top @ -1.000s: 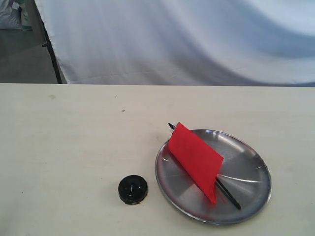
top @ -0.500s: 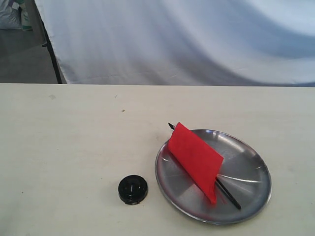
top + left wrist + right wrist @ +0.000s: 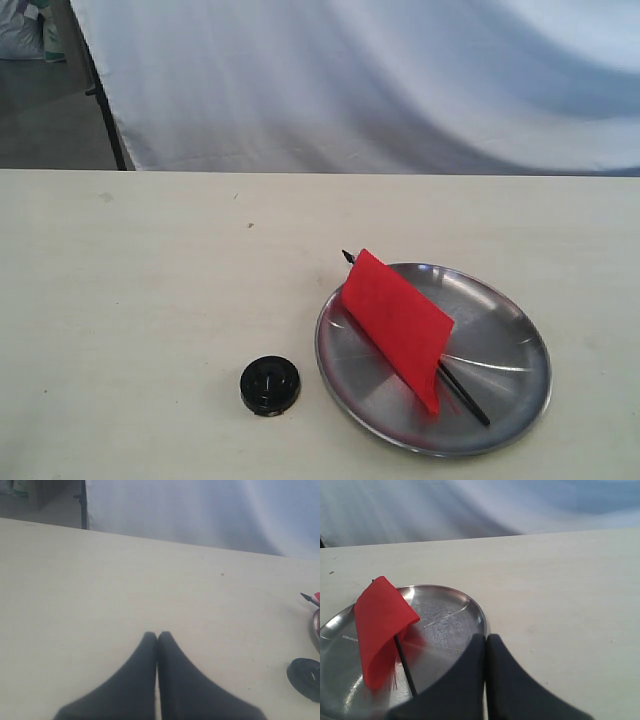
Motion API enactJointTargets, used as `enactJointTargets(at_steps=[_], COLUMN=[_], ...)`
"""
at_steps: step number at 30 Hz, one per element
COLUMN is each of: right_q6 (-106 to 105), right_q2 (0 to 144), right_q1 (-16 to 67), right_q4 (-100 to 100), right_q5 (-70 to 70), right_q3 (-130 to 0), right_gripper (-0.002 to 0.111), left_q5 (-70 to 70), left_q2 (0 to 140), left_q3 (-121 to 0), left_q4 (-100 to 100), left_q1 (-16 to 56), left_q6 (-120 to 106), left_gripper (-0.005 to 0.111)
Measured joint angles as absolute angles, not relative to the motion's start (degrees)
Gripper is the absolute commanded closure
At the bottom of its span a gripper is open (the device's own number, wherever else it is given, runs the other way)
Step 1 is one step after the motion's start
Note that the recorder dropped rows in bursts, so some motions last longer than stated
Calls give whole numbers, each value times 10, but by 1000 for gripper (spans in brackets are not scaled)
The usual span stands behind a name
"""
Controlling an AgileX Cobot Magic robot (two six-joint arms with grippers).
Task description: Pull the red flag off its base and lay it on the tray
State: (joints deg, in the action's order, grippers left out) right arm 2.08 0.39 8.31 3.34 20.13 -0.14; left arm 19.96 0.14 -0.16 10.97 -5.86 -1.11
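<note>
- your left gripper is nearest its wrist camera. its dark fingers are clenched tip to tip with nothing between them, above bare table.
- your right gripper is clenched the same way and holds nothing. its tips line up with the rim of the tray in that wrist view, but they are well above the table and do not touch the metal.
- in the exterior view, the base sits on the table toward the front. it is just left of the tray and clear of its rim, with the flag off it.
- the tray lies flat on the table to the right of the base, shiny, with its raised rim catching the light.
- the red flag lies on the tray. its black stick runs diagonally across the metal, with the blunt end inside the tray at the front right. the pointed tip pokes out over the far left rim.
- the cloth is draped over the stick and stands up a little like a tent, with a red reflection in the metal beneath it.
- past the tray the table runs pale and bare to its far edge, with a small dark speck on it.
- farthest back hangs a white sheet, with a dark pole at its left side.
</note>
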Motion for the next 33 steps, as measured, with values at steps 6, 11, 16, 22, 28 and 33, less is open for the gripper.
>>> enactJointTargets(at_steps=[6, 11, 16, 22, 28, 33], right_q6=[21, 21, 21, 21, 21, 21], right_q2=[4, 4, 4, 4, 4, 4], right_q1=[95, 98, 98, 98, 98, 98], right_q4=[33, 33, 33, 33, 33, 33], right_q5=[201, 201, 201, 201, 201, 201], right_q3=[-1, -1, -1, -1, -1, -1], right_gripper=[109, 109, 109, 109, 109, 109], left_q5=[200, 200, 200, 200, 200, 200], left_q2=[1, 1, 1, 1, 1, 1], left_q3=[-2, -2, -2, -2, -2, -2], left_q4=[110, 110, 110, 110, 110, 110], left_q1=[-59, -59, -59, -59, -59, -59], left_q6=[-11, -11, -11, -11, -11, -11], left_gripper=[107, 107, 107, 107, 107, 107])
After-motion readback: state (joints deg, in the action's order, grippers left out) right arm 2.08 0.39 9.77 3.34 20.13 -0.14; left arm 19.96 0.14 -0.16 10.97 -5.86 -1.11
